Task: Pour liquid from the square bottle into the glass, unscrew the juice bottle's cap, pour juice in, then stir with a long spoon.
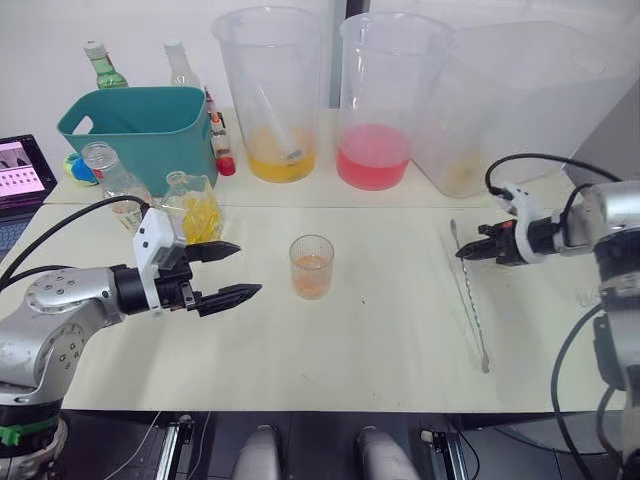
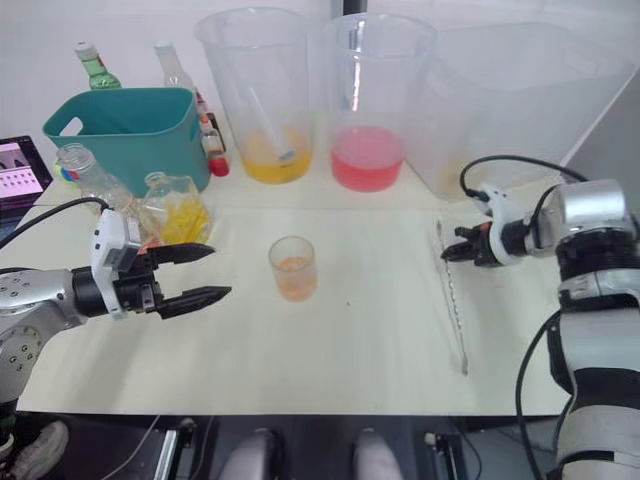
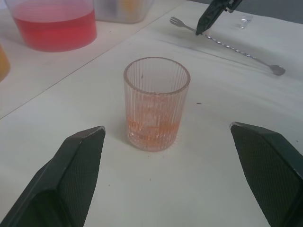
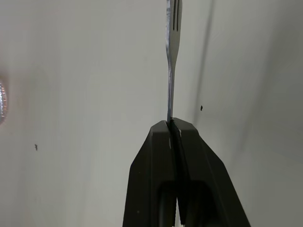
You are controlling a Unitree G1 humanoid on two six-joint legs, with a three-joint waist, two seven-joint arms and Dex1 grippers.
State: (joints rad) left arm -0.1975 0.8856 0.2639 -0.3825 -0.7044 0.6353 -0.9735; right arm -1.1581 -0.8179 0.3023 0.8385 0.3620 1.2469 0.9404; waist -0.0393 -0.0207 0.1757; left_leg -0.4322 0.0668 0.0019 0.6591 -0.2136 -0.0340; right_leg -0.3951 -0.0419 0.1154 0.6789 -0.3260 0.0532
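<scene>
Spread wide beside the ribbed clear glass [image 3: 156, 103] holding shallow orange liquid: left claw [image 1: 228, 271]. Pinched on thin twisted-steel long spoon [image 1: 469, 295]: right claw [image 1: 463, 254].

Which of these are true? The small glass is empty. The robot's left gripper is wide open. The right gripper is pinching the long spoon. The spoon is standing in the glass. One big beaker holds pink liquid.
1. The glass is empty. False: it holds a little orange-pink liquid at the bottom.
2. The left gripper is wide open. True: its two fingers stand well apart, pointing toward the glass.
3. The right gripper is pinching the spoon. True: its fingers are shut on the thin handle near the forked end.
4. The spoon is standing in the glass. False: it is well to the side of the glass, over the table.
5. One beaker holds pink liquid. True.
</scene>
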